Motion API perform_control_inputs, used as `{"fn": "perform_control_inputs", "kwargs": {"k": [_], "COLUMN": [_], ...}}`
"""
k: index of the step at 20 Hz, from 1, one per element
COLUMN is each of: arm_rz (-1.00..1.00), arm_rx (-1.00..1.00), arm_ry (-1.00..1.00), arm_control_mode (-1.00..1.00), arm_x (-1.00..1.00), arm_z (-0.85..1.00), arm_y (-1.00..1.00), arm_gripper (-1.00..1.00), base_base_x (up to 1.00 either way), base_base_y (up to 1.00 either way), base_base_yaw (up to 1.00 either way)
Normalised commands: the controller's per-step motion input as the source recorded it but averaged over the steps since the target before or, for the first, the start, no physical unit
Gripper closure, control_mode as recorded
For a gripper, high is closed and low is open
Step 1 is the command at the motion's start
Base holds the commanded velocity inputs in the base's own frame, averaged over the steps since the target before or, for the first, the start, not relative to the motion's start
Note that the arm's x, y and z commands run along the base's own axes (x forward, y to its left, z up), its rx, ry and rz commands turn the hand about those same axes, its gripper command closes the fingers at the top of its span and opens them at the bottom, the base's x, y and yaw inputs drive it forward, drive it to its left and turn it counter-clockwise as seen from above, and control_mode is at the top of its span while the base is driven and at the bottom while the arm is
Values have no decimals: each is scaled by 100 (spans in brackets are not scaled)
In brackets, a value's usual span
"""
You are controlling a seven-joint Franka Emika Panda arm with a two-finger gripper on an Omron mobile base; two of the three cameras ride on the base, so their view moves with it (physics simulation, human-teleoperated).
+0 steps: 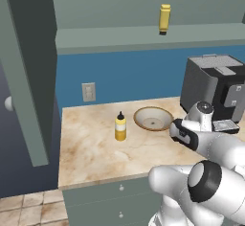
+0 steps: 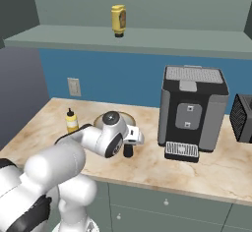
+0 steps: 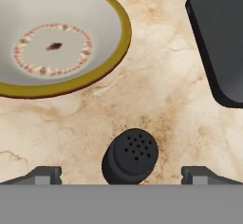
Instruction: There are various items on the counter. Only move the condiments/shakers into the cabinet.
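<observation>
The small black shaker [image 3: 130, 155] stands upright on the counter [image 3: 161, 104] between my open gripper's [image 3: 122, 175] two fingertips [image 3: 45, 175], which are wide apart and clear of its sides. From the right base view, the gripper [image 2: 129, 145] hangs low right over the shaker [image 2: 128, 151], in front of the bowl. A yellow squeeze bottle [image 1: 120, 127] with a black nozzle stands left of the white bowl [image 1: 153, 118]. The plain yellow squarish bottle [image 1: 164, 18] stands on the cabinet's shelf [image 1: 143, 36].
The big black coffee machine [image 2: 192, 108] stands just right of the shaker, its drip tray close by. The cabinet's tall door [image 1: 28, 76] hangs open at the left. Another dark appliance [image 2: 243, 118] sits at the far right. Drawers [image 2: 167, 201] run under the counter.
</observation>
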Motion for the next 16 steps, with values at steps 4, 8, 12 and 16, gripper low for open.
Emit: {"fn": "perform_control_inputs", "kwargs": {"k": [4,8,12,16], "arm_rz": [0,0,0,0], "arm_rx": [0,0,0,0], "arm_ry": [0,0,0,0], "arm_control_mode": [-100,-100,-100,-100], "arm_x": [8,4,0,0], "arm_z": [-7,-9,-9,-7], "arm_y": [0,0,-6,-7], "arm_gripper": [-100,-100,-100,-100], "base_base_x": [0,0,0,0], "base_base_y": [0,0,0,0], "base_base_yaw": [0,0,0,0]}}
